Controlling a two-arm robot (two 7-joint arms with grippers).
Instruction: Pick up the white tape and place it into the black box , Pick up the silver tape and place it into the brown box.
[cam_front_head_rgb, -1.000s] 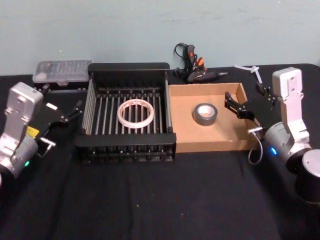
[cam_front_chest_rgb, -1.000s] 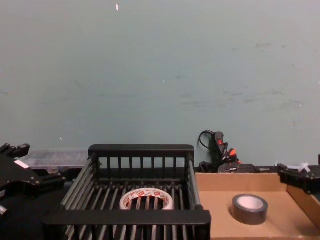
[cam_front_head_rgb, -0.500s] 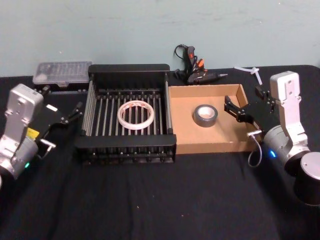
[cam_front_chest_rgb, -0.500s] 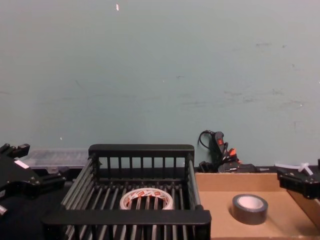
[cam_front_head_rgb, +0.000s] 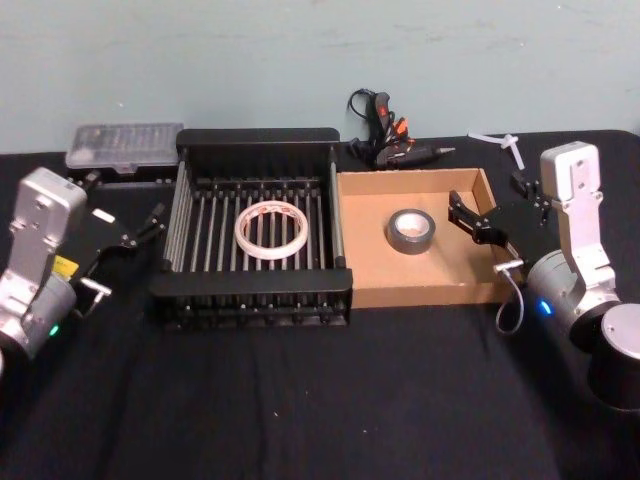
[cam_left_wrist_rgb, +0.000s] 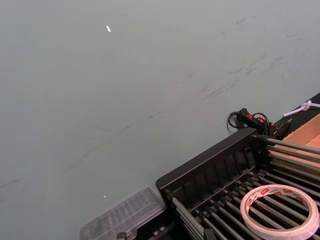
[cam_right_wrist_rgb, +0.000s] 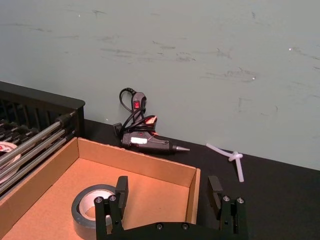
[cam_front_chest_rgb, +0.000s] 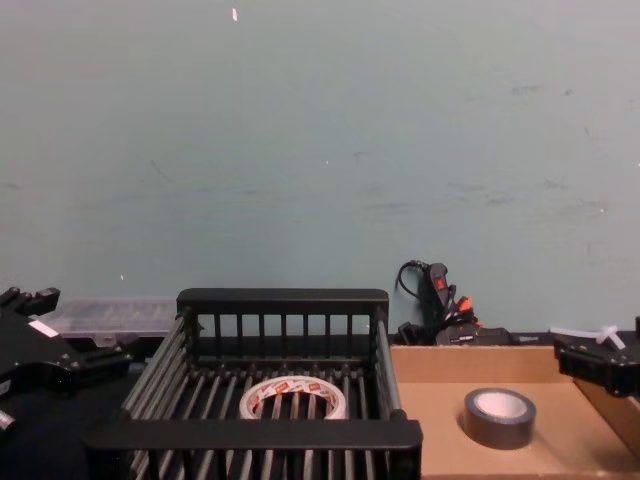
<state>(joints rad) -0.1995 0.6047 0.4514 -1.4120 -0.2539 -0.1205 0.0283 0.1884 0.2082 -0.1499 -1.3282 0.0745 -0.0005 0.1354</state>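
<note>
Already the white tape (cam_front_head_rgb: 271, 227) lies flat on the slats in the middle of the black box (cam_front_head_rgb: 258, 134), and the silver tape (cam_front_head_rgb: 411, 229) sits flat on the floor of the brown box (cam_front_head_rgb: 415, 291), a little left of its centre. Both placements look done, so what remains is likely just clearing the arms.

Over the last second the right gripper (cam_front_head_rgb: 495, 208) has stayed still at the cardboard tray; its near finger is still over the tray's right part, the other beyond the right wall, jaws spread and empty. That suggests the drop is finished. The left gripper (cam_front_head_rgb: 125, 226) has barely moved and hovers left of the crate, released and holding nothing.

Room is generous: bare black table (cam_front_head_rgb: 300, 400) stretches near the robot. At the far edge sit a glue gun (cam_front_head_rgb: 390, 140) and a clear plastic case (cam_front_head_rgb: 124, 143), both well apart from the grippers.
</note>
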